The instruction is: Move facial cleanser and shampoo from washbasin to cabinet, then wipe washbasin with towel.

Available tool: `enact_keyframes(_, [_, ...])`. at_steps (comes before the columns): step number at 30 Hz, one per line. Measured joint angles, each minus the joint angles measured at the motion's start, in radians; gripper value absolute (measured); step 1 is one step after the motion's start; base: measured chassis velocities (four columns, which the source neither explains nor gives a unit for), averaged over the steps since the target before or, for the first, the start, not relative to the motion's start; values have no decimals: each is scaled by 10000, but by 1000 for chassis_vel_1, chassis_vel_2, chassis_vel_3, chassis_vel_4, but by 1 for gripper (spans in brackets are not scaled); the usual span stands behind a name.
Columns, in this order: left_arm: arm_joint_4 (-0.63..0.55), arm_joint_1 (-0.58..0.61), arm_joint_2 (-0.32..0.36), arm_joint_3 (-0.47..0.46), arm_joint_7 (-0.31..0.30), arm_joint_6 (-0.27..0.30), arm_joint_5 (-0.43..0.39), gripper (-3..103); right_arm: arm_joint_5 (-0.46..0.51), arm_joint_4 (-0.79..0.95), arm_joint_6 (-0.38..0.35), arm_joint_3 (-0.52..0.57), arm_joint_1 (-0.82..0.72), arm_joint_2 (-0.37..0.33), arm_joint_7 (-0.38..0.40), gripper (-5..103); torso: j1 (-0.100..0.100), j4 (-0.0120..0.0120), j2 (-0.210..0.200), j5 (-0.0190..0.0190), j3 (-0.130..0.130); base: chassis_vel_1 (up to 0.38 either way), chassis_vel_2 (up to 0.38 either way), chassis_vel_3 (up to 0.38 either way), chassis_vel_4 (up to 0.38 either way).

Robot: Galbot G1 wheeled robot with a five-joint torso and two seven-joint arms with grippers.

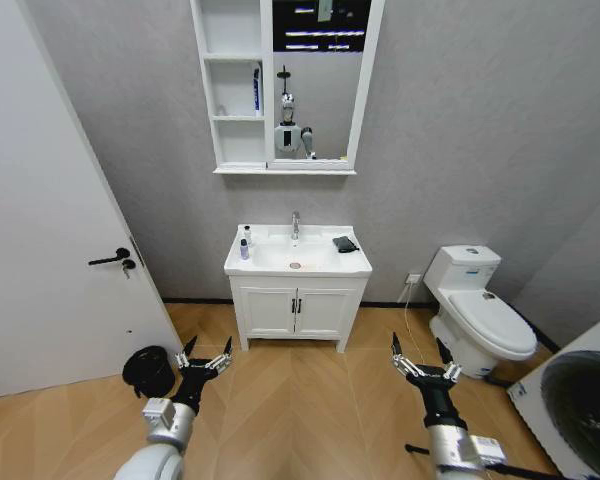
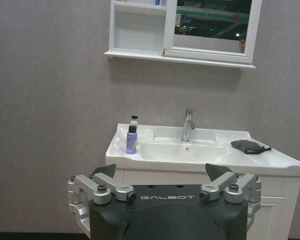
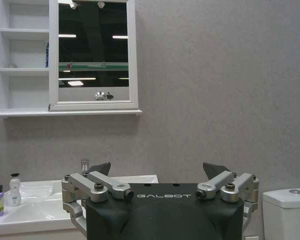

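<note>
Head view: washbasin [image 1: 298, 262] against a grey wall, cabinet [image 1: 235, 90] above, toilet [image 1: 477, 305] beside. Two bottles [image 1: 245, 243] and towel [image 1: 345, 244] rest on it. Left gripper [image 1: 206, 358] and right gripper [image 1: 423, 360] hover low, fingers apart.

The left gripper [image 2: 160, 173] hangs with its jaws spread wide, well short of the washbasin [image 2: 270, 159]. A purple bottle [image 2: 131, 139] stands beside a white pump bottle [image 2: 134, 121] near the chrome faucet [image 2: 188, 124], and the towel [image 2: 249, 146] lies at the opposite end.
</note>
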Motion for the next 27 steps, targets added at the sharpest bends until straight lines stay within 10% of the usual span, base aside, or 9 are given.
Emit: enact_keyframes(27, [228,-71,-20,106,59,-13,286,98,25,-168,537,-93,96,-1,-200,100,11,4,-4,-5,3,-332,339,336,-339])
